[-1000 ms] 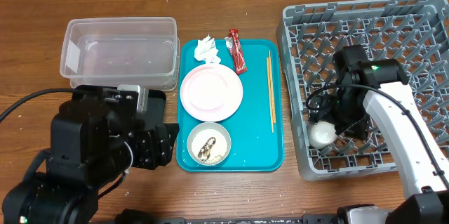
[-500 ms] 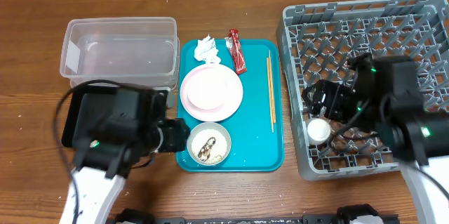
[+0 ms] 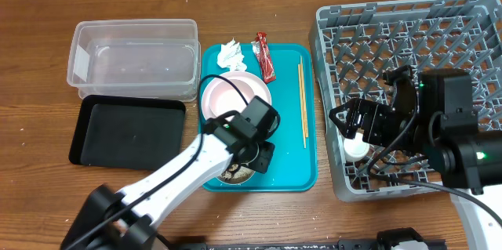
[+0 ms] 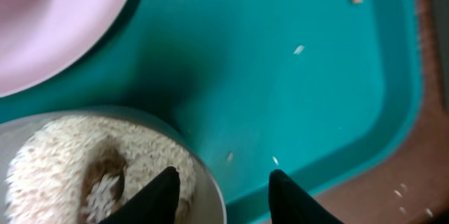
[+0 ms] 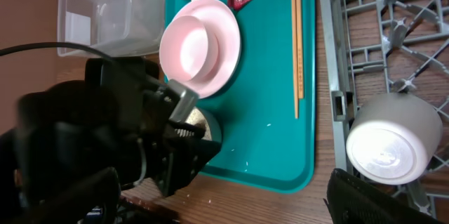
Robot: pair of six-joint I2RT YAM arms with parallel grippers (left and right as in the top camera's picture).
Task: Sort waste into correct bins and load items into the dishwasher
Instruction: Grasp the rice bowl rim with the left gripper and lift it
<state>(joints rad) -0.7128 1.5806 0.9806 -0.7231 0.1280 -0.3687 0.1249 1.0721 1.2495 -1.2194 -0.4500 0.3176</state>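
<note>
My left gripper [image 3: 256, 154] is open over the teal tray and straddles the right rim of the white bowl [image 4: 205, 182], one finger inside and one outside [image 4: 226, 194]. The bowl holds white rice with brown scraps [image 4: 63, 171]. A pale pink bowl sits on a pink plate behind it. The crumpled tissue [image 3: 230, 54], red wrapper [image 3: 263, 56] and chopsticks [image 3: 302, 101] lie on the tray. My right gripper [image 3: 367, 125] is open and empty above the small white cup [image 5: 389, 138], which lies in the grey dish rack [image 3: 408, 38].
The clear tub [image 3: 133, 58] stands at the back left, with the black tray [image 3: 129, 131] in front of it. The teal serving tray [image 3: 294, 168] sits between them and the rack. Loose rice grains [image 4: 298, 49] dot the tray.
My left arm has swung right from over the black tray onto the bowl. My right gripper has let go of the cup and risen; the cup stays in the rack.
</note>
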